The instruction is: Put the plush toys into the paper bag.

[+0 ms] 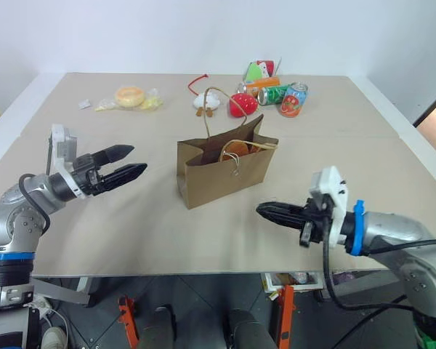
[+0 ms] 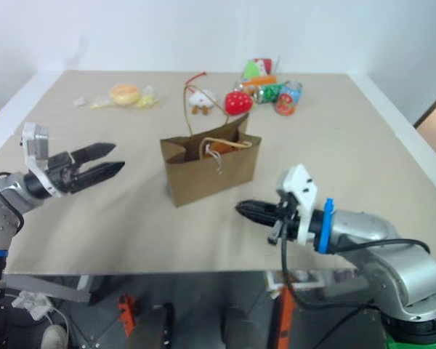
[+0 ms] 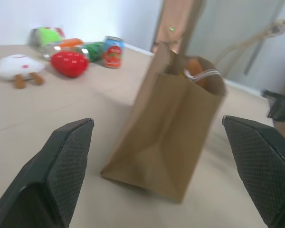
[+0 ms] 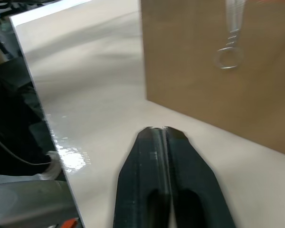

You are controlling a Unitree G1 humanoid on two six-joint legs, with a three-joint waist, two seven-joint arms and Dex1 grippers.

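Right gripper (image 4: 157, 135) closed, paper bag (image 1: 225, 173) upright

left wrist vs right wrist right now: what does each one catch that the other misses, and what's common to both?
Left wrist only: the left gripper with its fingers spread wide, the paper bag's open top with something orange inside, and beyond it the white round plush, the red strawberry and a can.

Right wrist only: the right gripper with its fingers pressed together and holding nothing, the table's near edge, and a thin white string loop hanging down the bag's side.

Both: the paper bag standing upright on the beige table.
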